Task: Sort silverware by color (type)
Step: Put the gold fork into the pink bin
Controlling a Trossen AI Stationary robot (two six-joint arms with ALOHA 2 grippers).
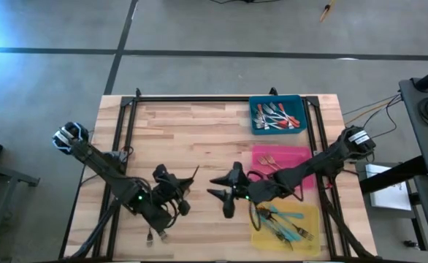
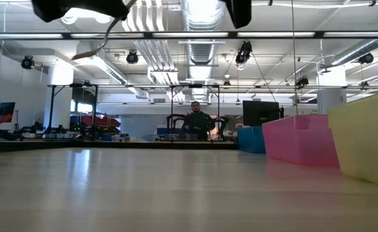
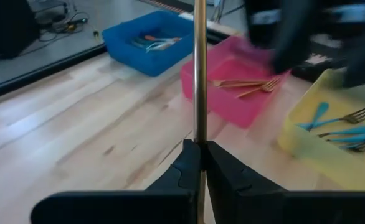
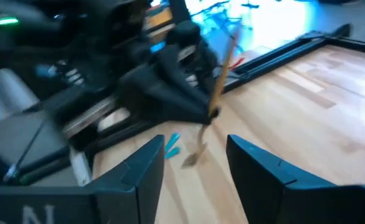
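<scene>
The left arm is reaching from the left edge across the worktop (image 1: 192, 139) toward the middle. Its left tool (image 1: 179, 180) is squeezing tight on a gold fork (image 3: 199, 68). The fork is thin and shiny, and it is sticking straight out past the tool's fingers (image 3: 185, 165), up off the wood.

Just to the right, the right arm is bending in from the right edge. Its right tool (image 1: 225, 191) is hanging near the middle with its fingers (image 4: 142, 165) spread wide and nothing between them. It is facing the left tool and the gold fork.

On the right side, three trays are sitting in a row. The far blue tray (image 1: 276, 115) is holding red-handled forks (image 1: 272, 117). The middle pink tray (image 1: 281, 159) is holding gold forks (image 3: 245, 85). The near yellow tray (image 1: 285, 225) is holding teal-handled forks (image 1: 287, 219).
</scene>
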